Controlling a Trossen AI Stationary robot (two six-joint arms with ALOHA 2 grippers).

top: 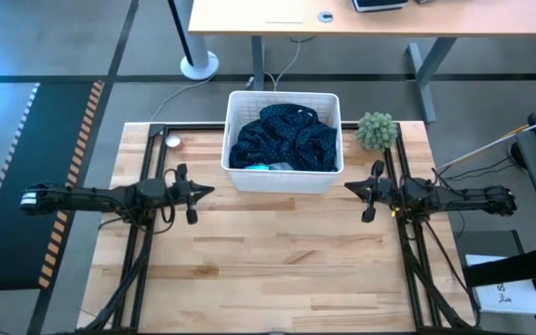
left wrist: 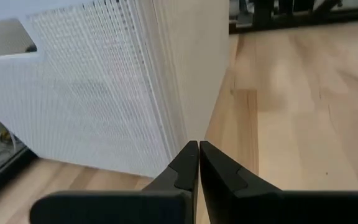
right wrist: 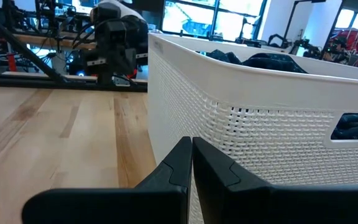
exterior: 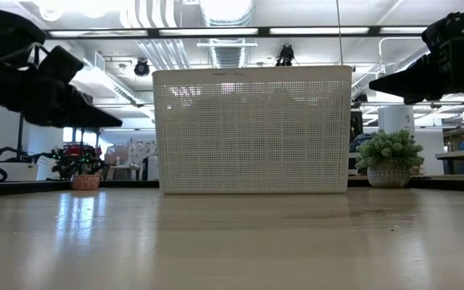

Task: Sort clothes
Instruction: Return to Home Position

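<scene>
Inside basket [top: 282,182], navy dotted garment [top: 287,138] hides all but teal scrap [top: 261,167].

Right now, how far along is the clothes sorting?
Nearly finished. Done: clothes fill the bin; none shows on the table. In hand: nothing; left hand and right hand are shut, empty, flanking the bin. Left: probably just parking the arms.

The high view looks straight down on the whole light wooden table [top: 277,270], with the white perforated plastic basket [top: 282,180] at upper centre, the low view faces that basket level from the tabletop, and both wrist views sit close against its side walls.
</scene>
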